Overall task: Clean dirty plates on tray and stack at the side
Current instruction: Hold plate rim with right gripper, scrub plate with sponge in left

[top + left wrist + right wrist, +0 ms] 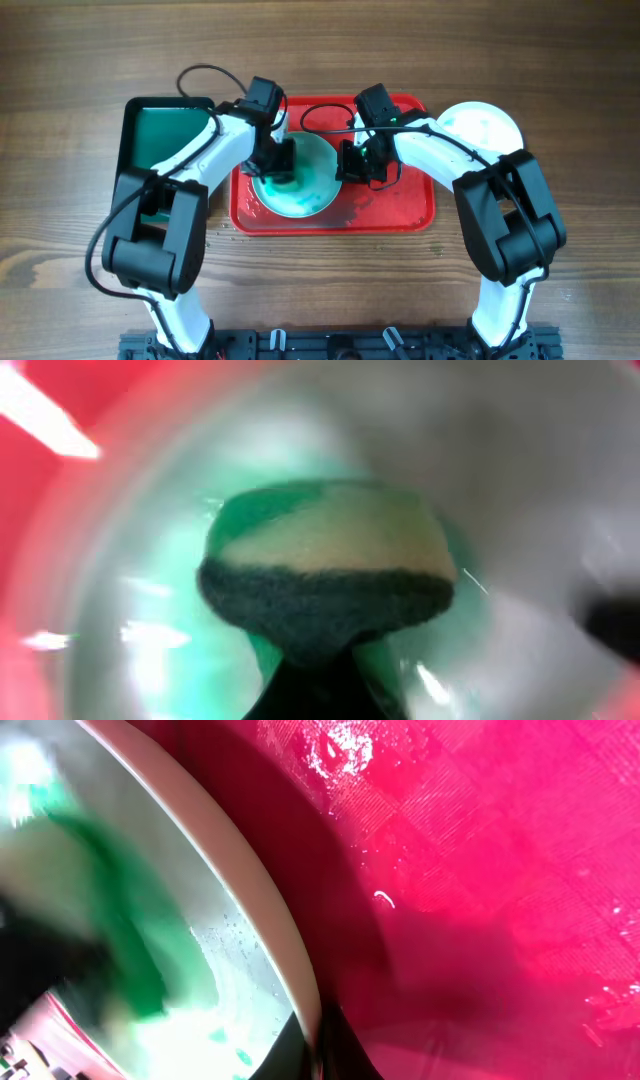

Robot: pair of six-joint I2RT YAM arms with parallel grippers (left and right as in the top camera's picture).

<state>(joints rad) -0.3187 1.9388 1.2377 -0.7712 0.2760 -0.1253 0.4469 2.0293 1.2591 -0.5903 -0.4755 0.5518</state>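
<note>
The smeared plate [305,195] lies flat in the left half of the red tray [400,205], its face covered in teal-green streaks. The left gripper [278,165] stands over the plate's upper left part, clamped on a sponge [325,575] whose pale foam side presses against the plate. The right gripper [352,163] is at the plate's right edge, its jaws pinched onto the rim [270,920]. The tray floor beside it is wet. A pale plate [485,125] sits on the table [560,60] just right of the tray; a dark green tray [160,130] lies to the left.
</note>
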